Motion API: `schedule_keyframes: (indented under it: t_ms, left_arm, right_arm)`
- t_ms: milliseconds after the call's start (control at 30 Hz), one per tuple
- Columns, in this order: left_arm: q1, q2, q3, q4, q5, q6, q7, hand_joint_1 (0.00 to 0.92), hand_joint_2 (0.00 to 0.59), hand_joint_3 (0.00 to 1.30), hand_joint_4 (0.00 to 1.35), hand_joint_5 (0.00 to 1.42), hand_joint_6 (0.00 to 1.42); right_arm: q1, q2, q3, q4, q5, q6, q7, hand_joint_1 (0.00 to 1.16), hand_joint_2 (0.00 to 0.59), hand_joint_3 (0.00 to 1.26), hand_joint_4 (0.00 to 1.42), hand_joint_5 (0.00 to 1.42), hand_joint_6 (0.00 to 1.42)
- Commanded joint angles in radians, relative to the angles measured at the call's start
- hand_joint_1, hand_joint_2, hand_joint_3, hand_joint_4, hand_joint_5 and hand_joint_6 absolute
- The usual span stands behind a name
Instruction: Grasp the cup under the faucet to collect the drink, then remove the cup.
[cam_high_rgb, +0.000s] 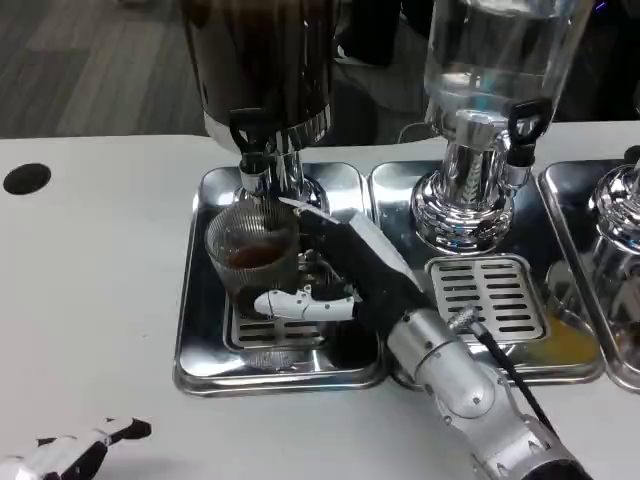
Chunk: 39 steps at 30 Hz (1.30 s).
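Observation:
A clear ribbed cup (250, 250) with a little brown drink in it stands on the left drip tray (200, 340), right under the black faucet (252, 140) of the dark dispenser (265, 60). My right hand (325, 275) reaches in from the lower right and wraps around the cup's right side, with white fingers (290, 303) curled across its lower front. My left hand (75, 450) hovers over the table at the bottom left, apart from everything, holding nothing; whether its fingers are apart or curled I cannot tell.
A clear-tank dispenser (490, 70) stands to the right on its own chrome base and slotted tray (490, 295). A third dispenser (615, 210) shows at the far right edge. A dark hole (27, 178) marks the table's left side.

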Motion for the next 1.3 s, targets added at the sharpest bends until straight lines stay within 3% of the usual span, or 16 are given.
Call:
schedule_keyframes:
  t_ms: [33,467,1300]
  left_arm:
    - [0.013,-0.006,0.010,-0.002,-0.013,-0.007,-0.008,0.000,0.055,0.34,0.26,0.31,0.22]
    - [0.022,-0.003,0.020,0.011,-0.019,-0.008,-0.010,0.000,0.062,0.34,0.27,0.31,0.22]
    - [0.007,-0.007,0.033,-0.005,-0.027,0.001,-0.050,0.000,0.068,0.36,0.27,0.31,0.22]
  right_arm:
    - [-0.032,0.012,-0.005,0.030,0.022,-0.040,0.029,0.77,0.110,0.17,0.19,0.22,0.10]
    - [-0.057,0.031,-0.014,0.088,0.044,-0.084,0.042,0.78,0.102,0.21,0.27,0.29,0.16]
    - [-0.029,0.011,-0.025,0.084,0.034,-0.124,0.002,0.85,0.110,0.34,0.38,0.41,0.25]
